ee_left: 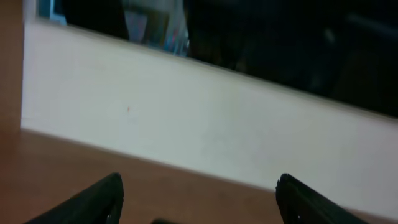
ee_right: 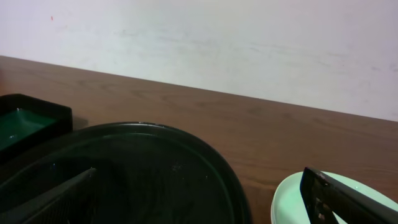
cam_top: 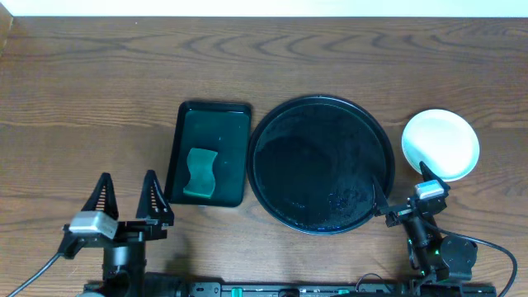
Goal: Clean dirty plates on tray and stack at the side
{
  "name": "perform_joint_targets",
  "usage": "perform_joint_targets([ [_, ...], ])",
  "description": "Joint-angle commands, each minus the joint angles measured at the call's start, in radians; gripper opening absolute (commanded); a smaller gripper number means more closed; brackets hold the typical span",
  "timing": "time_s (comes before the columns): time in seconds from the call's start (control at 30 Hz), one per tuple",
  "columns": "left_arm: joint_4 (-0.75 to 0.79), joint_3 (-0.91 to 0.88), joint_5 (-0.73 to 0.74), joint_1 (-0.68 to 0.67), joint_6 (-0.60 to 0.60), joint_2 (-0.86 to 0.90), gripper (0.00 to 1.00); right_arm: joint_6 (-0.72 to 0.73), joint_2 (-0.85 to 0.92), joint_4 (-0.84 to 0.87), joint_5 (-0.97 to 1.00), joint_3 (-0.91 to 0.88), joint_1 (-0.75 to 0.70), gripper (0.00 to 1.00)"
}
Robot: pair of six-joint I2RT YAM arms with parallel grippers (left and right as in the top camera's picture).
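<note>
Seen from above: black tray (cam_top: 318, 165) at bench (cam_top: 99, 82) centre, no plate on it. Plates (cam_top: 440, 144) just right of tray, on the bench; number in stack not readable. Probably done; best to draw back without nudging the stack. Right gripper (cam_top: 398, 175) spread wide, empty, one finger over tray rim, the other at the stack's edge. Left gripper (cam_top: 128, 175) spread wide, empty, well apart at lower left. Green tray (cam_top: 210, 124) with sponge (cam_top: 200, 173) just left of tray, not in the way.
</note>
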Motion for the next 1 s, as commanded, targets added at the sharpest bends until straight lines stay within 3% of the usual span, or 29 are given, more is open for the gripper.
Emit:
perform_joint_targets([
  [0.0, 0.071, -0.006, -0.001, 0.0, 0.008, -0.008, 0.79, 0.003, -0.006, -0.005, -0.004, -0.002, 0.011, 0.99],
  [0.23, 0.201, -0.044, 0.063, 0.0, 0.008, -0.008, 0.79, 0.002, -0.006, -0.005, -0.004, -0.002, 0.011, 0.99],
  [0.73, 0.576, -0.36, 0.101, 0.0, 0.008, -0.008, 0.79, 0.002, -0.006, -0.005, -0.004, -0.002, 0.011, 0.99],
  [0.97, 0.601, -0.418, 0.101, 0.0, 0.008, -0.008, 0.79, 0.002, -0.006, -0.005, -0.004, -0.002, 0.011, 0.99],
])
